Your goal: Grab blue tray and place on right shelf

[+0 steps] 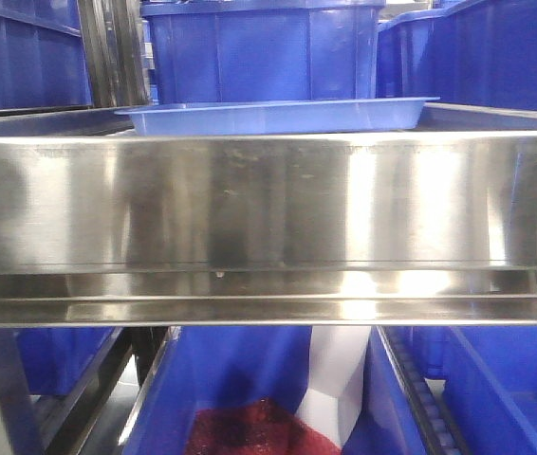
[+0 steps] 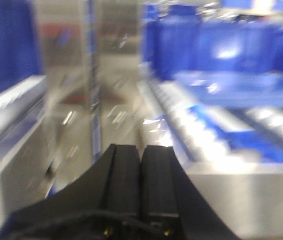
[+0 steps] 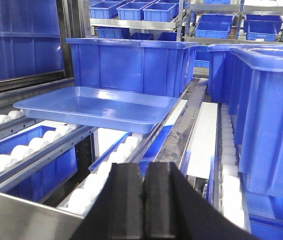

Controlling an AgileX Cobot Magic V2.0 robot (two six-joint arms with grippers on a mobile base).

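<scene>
From the front view we get the shelf's [image 1: 268,204] steel rail filling most of the frame, with only the tray's [image 1: 278,116] near rim peeking above it, bins [image 1: 264,47] behind and more blue bins [image 1: 496,389] on the level below. No claw shows here.

The right wrist view gives us what the front view hides: the tray [image 3: 99,107] whole, empty, sitting flat on the white rollers [image 3: 126,150] of the shelf, just ahead of a deep bin [image 3: 131,62]. Another bin [image 3: 271,115] stands to the right, apart from the tray. The tray's long axis runs left-right across this view, slightly skewed, near right corner toward the camera. It spans more than one roller lane. The right claw [image 3: 142,200] is below and in front of it, fingers pressed together, holding nothing, not touching the tray.

The left wrist view is heavily blurred. We make out the left claw [image 2: 141,185], closed with nothing between its fingers, a steel rail [image 2: 246,195], rollers and blue shapes beyond; we cannot tell which is the tray there.
</scene>
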